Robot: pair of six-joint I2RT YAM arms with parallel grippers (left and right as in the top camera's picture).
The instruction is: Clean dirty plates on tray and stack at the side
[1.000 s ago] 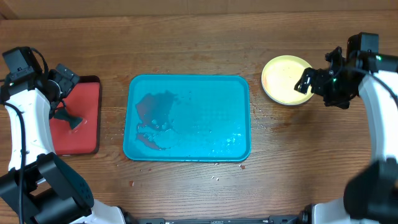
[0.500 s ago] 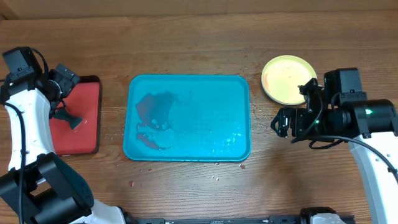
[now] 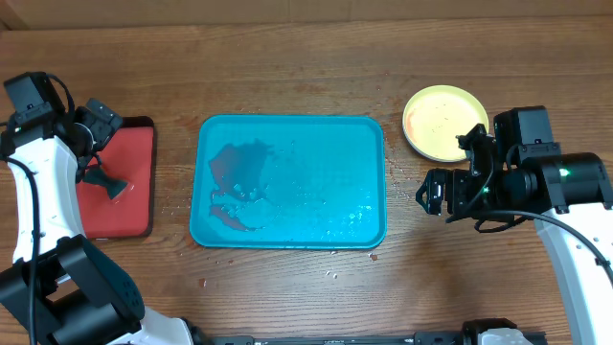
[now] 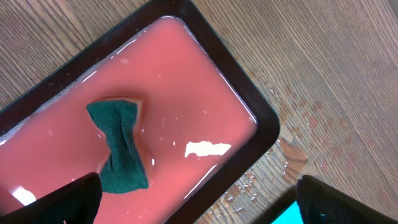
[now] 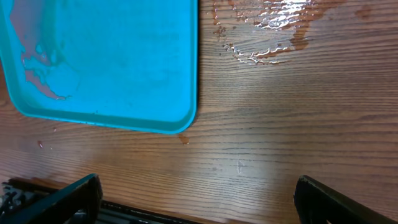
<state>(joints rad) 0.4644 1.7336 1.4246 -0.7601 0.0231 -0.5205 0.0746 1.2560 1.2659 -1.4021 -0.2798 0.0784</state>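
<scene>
The teal tray (image 3: 287, 182) lies mid-table with red smears and water on its left half, and no plate is on it. A yellow-green rimmed plate (image 3: 443, 123) rests on the wood to the tray's right; I cannot tell what lies under it. My right gripper (image 3: 431, 196) hovers open just off the tray's right edge, below the plate. In the right wrist view that gripper (image 5: 199, 205) has bare wood between its fingers, and the tray (image 5: 106, 56) sits upper left. My left gripper (image 3: 91, 144) hangs open over the red tray; in its wrist view the left gripper (image 4: 199, 208) holds nothing.
A red tray (image 4: 155, 124) with a dark rim holds pinkish water and a dark green bow-shaped sponge (image 4: 118, 146). Water drops and red spots wet the wood beside it, and a puddle (image 5: 273, 31) lies near the teal tray's corner. The table's front edge (image 5: 124, 208) is close.
My right arm swung away from the plate, down and left to the tray's right edge, then barely shifted. The left arm and sponge have not moved.
</scene>
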